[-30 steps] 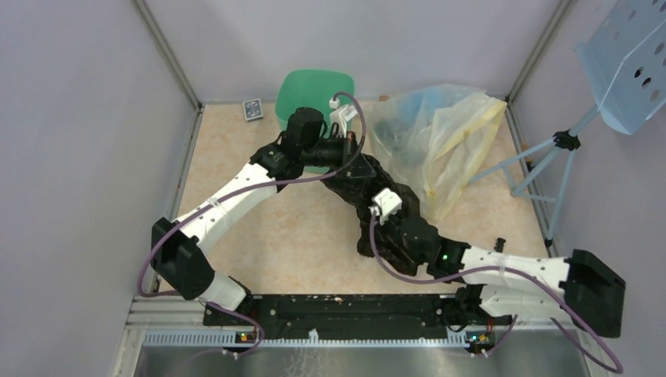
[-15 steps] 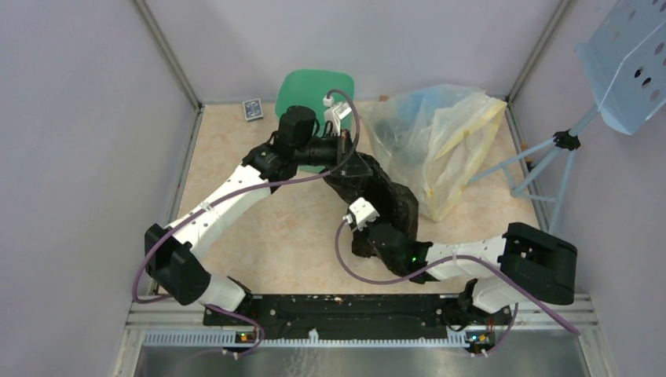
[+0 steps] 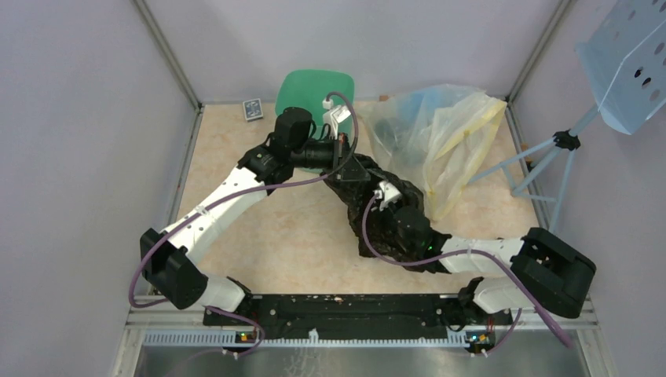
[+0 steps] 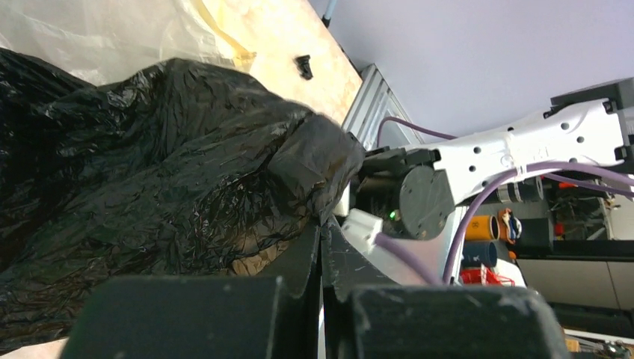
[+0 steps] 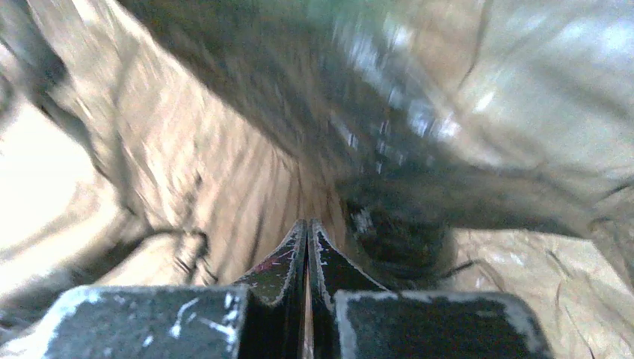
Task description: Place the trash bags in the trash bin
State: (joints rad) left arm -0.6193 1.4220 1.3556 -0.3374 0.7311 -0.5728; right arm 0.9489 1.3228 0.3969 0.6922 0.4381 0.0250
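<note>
1. Beige table (image 3: 259, 228), plain lilac walls (image 3: 78, 157), green trash bin (image 3: 314, 82) at the back.
2. Looks like left fingers (image 4: 308, 262) are pinched shut on the black trash bag (image 3: 363, 188), mid-table.
3. And right fingers (image 5: 288, 262) are shut too, buried in the bag.

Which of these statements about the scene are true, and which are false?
1. The black trash bag is already inside the green trash bin. False: it is outside, on the table.
2. The left end effector and the right end effector are both shut. True.
3. The clear and yellowish bags lie left of the bin. False: they lie to its right.
4. A small blue box sits near the bin. True.
</note>
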